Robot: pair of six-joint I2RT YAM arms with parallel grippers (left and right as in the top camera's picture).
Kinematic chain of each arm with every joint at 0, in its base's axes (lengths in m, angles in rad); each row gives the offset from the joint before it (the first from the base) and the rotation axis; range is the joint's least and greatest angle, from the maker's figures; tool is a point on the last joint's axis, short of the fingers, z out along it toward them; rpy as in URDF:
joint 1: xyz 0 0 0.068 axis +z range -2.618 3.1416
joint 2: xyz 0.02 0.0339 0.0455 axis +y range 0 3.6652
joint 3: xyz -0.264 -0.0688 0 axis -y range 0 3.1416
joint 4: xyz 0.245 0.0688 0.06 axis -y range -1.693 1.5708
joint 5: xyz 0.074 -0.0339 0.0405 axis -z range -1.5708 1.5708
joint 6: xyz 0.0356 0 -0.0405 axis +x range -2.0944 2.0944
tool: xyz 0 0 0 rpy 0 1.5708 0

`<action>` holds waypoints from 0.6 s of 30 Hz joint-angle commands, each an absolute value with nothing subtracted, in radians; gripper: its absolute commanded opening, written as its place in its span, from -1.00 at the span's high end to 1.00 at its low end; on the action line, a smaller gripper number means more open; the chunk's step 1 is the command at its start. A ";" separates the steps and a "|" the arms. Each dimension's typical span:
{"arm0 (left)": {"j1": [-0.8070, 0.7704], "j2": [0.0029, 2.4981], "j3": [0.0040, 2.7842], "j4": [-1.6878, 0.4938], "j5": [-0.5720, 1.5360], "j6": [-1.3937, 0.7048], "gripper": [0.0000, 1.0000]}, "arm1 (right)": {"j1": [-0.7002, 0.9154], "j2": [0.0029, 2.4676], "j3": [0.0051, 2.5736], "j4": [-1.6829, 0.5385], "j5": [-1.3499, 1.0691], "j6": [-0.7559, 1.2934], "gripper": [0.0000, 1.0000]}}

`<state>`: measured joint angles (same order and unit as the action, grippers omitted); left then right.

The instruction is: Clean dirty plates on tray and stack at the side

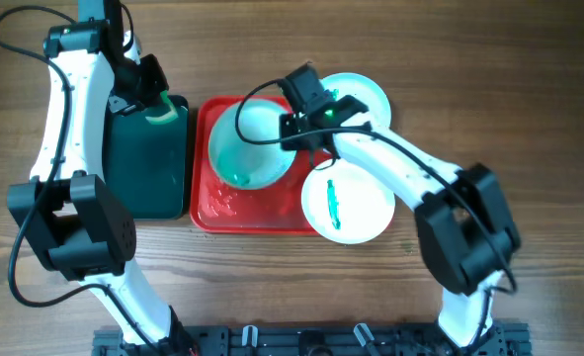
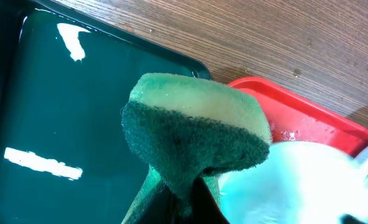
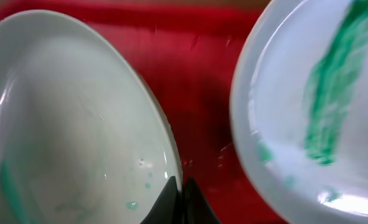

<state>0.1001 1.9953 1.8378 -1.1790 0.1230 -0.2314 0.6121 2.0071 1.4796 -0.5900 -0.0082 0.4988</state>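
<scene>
Nearest the base, the streaked plate (image 1: 351,205) lies flat, overhanging the front right corner of the tray (image 1: 222,210), a teal stripe across its middle. Behind it the right gripper (image 1: 296,131) pinches the rim of the tilted plate (image 1: 250,148), held over the tray, teal residue low in it. Farther back, the far plate (image 1: 369,94) sits partly under the right arm, overhanging the back right corner of the tray. At the far left, the left gripper (image 1: 156,104) clenches a sponge (image 2: 196,124) over the green bin (image 1: 148,163)
</scene>
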 commanded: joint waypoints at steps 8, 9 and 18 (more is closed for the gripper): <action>0.103 1.981 1.850 -1.179 0.113 -0.247 0.92 | 0.563 2.082 1.502 -0.570 -0.215 0.255 -0.32; 0.103 1.981 1.850 -1.179 0.113 -0.247 0.92 | 0.553 2.086 1.512 -0.563 -0.215 0.198 -0.32; 0.103 1.981 1.850 -1.179 0.114 -0.247 0.92 | 0.544 2.236 1.717 -0.578 -0.259 -0.157 0.08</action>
<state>0.1001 1.9953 1.8378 -1.1790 0.1230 -0.2314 0.5255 2.1597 1.6527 -0.5735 -0.2218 -0.0189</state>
